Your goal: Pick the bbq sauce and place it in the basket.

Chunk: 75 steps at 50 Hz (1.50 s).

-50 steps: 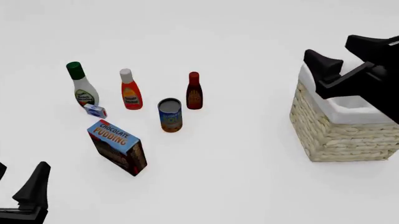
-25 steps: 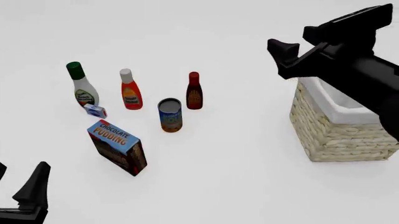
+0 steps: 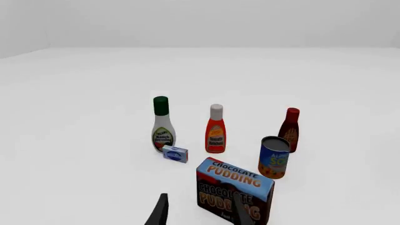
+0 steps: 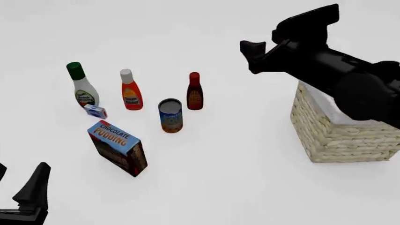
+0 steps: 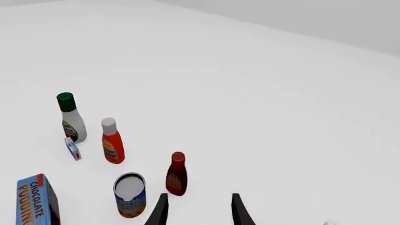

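Progress so far: nothing picked, as far as I can judge. Bbq sauce [image 4: 195, 91] stands upright on the table [image 4: 237, 154], untouched, just beyond and to the right of the soup can [image 4: 170, 115], with the orange-red bottle [image 4: 130, 89] and the green-capped white bottle [image 4: 82, 85] further left in the same row. Small blue-and-white packet [image 4: 95, 111] lies at the foot of the white bottle; chocolate pudding box [image 4: 118, 147] sits nearer me, tilted on its edge. Basket [image 4: 340, 131] is at the far right of the front view, well apart from the sauce, and partly covered by my right arm. Right gripper [image 4: 262, 54] hangs in the air above the table between basket and bottles, pointing toward the row; in the right wrist view its two fingertips [image 5: 160, 209] show a clear gap with nothing between them, so I read the jaws as apart and empty, and the sauce [image 5: 177, 174] sits just ahead of them. Left gripper [image 4: 31, 197] is parked low at the near left corner; the left wrist view shows its tips [image 3: 157, 212] apart too, holding nothing. Remaining, by my estimate: bring the right gripper down to the sauce without knocking the can, which stands close, close on the slim body below the cap, lift, carry across, release over the basket. Whole transfer still to do
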{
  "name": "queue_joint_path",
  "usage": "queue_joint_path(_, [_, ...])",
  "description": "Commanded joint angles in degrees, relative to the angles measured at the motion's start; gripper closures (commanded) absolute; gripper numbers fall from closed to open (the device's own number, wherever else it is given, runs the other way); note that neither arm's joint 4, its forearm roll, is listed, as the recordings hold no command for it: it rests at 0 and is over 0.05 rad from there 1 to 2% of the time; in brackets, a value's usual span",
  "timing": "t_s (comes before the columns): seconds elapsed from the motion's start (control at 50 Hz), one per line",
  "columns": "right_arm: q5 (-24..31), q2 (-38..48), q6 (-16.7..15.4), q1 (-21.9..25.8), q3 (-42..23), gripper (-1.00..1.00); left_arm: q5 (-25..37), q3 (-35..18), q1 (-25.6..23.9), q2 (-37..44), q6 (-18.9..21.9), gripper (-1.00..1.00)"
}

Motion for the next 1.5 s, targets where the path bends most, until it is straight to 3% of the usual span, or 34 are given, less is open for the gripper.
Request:
queue_joint_path(0.02, [-0.42, 4.14, 0.17, 1.76, -2.6, -1.0, 0.0, 0.0, 0.0, 0.0, 0.0, -1.0])
queue_joint_path(0.58, [-7.03, 14.83, -0.41, 3.88, -5.82, -1.0, 0.0, 0.0, 0.0, 0.0, 0.0, -1.0])
queue_joint_path(1.5, [-11.44, 33.49, 0.05, 3.54, -16.9, -1.0, 0.0, 0.0, 0.0, 0.0, 0.0, -1.0])
